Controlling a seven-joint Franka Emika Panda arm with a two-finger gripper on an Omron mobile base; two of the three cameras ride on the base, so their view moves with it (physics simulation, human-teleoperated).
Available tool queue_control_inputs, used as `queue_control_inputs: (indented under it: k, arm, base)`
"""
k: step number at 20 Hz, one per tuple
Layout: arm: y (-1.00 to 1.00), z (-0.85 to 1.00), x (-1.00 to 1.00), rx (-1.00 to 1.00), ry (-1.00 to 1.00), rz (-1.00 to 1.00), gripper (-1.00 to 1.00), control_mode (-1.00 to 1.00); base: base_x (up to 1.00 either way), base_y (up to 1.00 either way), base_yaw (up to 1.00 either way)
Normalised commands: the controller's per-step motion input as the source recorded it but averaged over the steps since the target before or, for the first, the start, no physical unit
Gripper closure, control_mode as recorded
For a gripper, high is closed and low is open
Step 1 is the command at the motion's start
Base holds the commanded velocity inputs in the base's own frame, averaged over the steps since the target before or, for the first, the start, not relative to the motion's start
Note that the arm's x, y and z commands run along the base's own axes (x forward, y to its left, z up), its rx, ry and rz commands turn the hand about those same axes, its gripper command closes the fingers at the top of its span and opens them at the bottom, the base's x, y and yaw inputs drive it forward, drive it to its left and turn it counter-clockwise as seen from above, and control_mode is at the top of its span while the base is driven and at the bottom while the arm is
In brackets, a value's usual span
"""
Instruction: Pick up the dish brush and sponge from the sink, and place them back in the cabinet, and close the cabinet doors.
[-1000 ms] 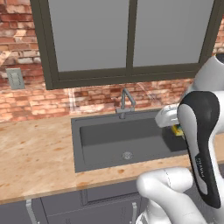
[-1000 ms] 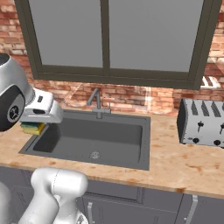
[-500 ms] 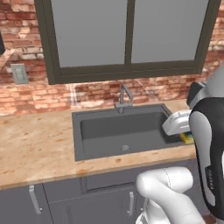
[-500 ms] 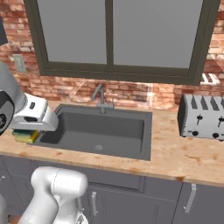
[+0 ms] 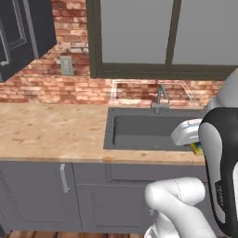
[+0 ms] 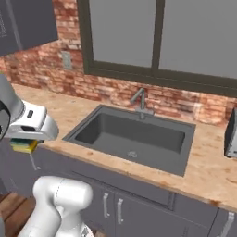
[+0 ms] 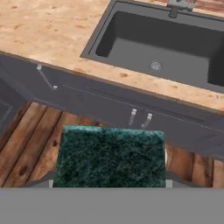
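Green-topped, the sponge (image 7: 109, 156) is clamped in the gripper (image 6: 24, 144), held out past the counter's (image 5: 51, 132) front edge above the wooden floor (image 7: 26, 144). Behind, the sink (image 6: 132, 136) is set into the speckled stone, backed by a brick wall (image 5: 69, 90).

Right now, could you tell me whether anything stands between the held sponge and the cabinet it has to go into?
Nothing visible does. The claw holds the sponge in front of the counter, and the cabinet hangs up to the left with open air between; its inside isn't visible.
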Motion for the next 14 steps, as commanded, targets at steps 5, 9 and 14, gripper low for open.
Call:
queue_control_inputs:
  k: [5,9,14]
  arm:
    - [0.00,0.00,0.00,0.00,0.00,0.00,1.00,1.00]
    - [0.00,0.00,0.00,0.00,0.00,0.00,1.00,1.00]
    - [0.00,0.00,0.00,0.00,0.00,0.00,1.00,1.00]
  base:
    - [0.00,0.00,0.63]
    - [-0.10,0.47,0.57]
    - [0.00,0.68,0.44]
